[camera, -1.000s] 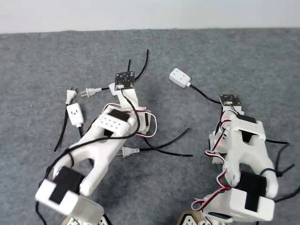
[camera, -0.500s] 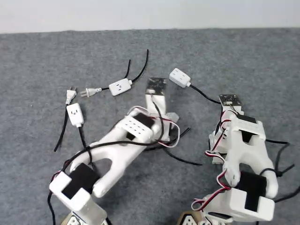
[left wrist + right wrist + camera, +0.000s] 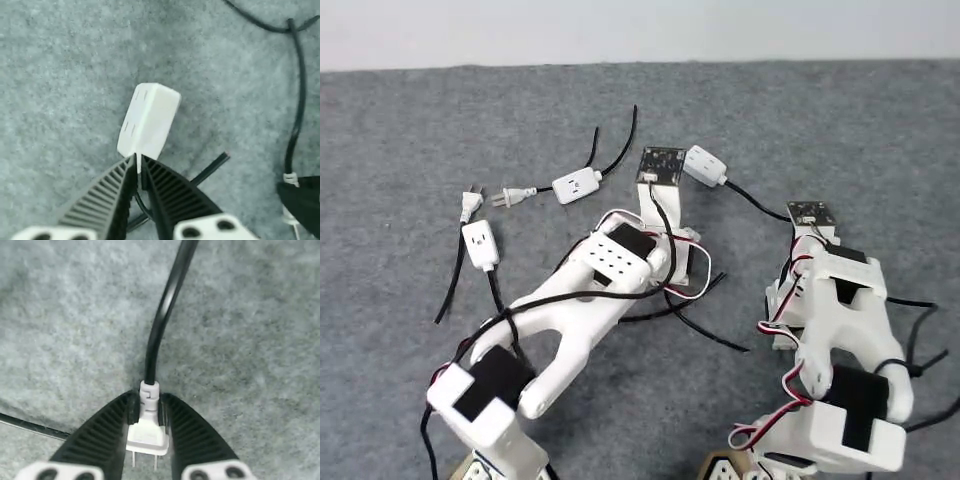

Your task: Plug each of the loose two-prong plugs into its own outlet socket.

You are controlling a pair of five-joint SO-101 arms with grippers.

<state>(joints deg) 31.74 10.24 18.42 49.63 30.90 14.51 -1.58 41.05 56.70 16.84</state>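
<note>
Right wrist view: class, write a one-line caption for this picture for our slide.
Right gripper shut on a white two-prong plug, its black cord leading away over the grey carpet.

Table cover (image 3: 840, 110) fuzzy matt cloth; socket (image 3: 150, 117) & plug (image 3: 147, 435) smooth white plastic.

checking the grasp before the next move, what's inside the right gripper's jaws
A white two-prong plug sits between the fingers of the right gripper, prongs toward the wrist, black cord running away over the grey carpet. Its sides, where the fingers press, are covered.
</note>
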